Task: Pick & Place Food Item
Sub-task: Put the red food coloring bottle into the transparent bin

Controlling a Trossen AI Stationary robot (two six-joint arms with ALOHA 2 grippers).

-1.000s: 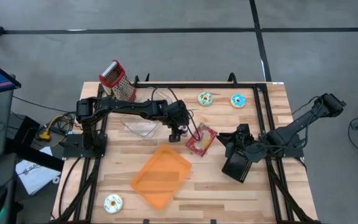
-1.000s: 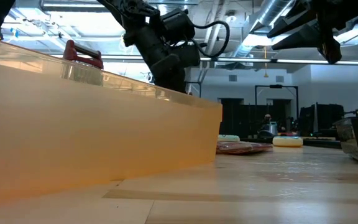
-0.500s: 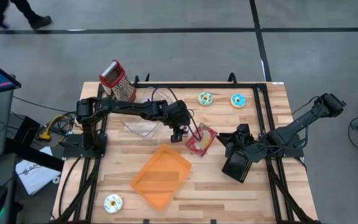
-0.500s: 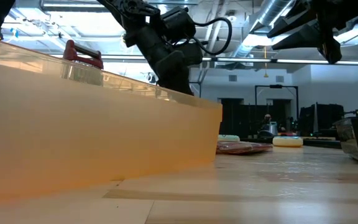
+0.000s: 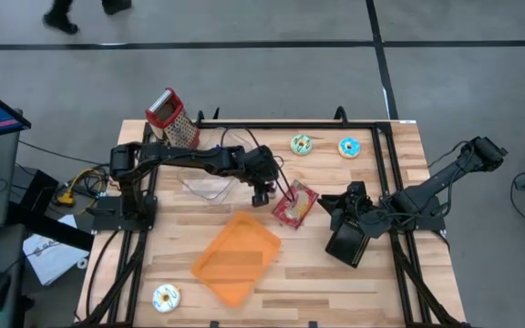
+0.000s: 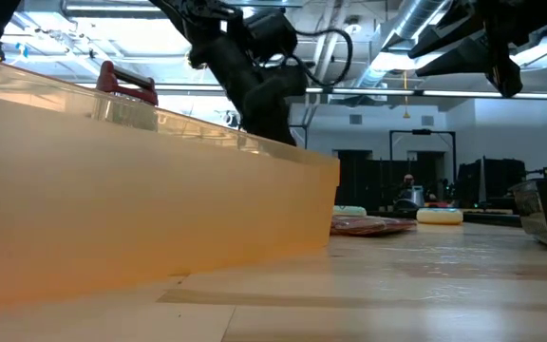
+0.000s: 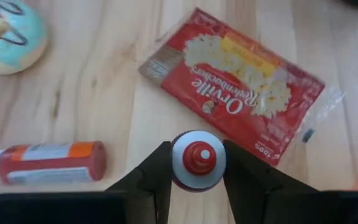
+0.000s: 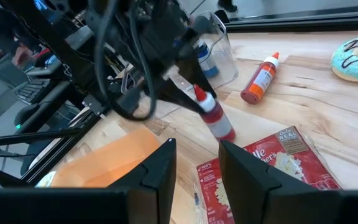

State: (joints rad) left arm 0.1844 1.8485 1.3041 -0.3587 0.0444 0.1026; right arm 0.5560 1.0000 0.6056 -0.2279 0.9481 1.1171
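Red sauce bottle [image 7: 197,162] gripped by outstretched left gripper [image 7: 197,171], right gripper [image 8: 196,163] parted, idle

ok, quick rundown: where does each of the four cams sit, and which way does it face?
High: overhead, straight down on the table, both arms.
Low: table height, level across; orange tray fills its left side, arms overhead.
Left wrist: above the red bottle between its fingers, facing the popcorn packet.
Right wrist: past its fingers toward the left hand.
Shared: bottle and packet, both wrist views.

Left pincer [image 7: 197,163] clamped, right pincer [image 8: 197,163] apart.
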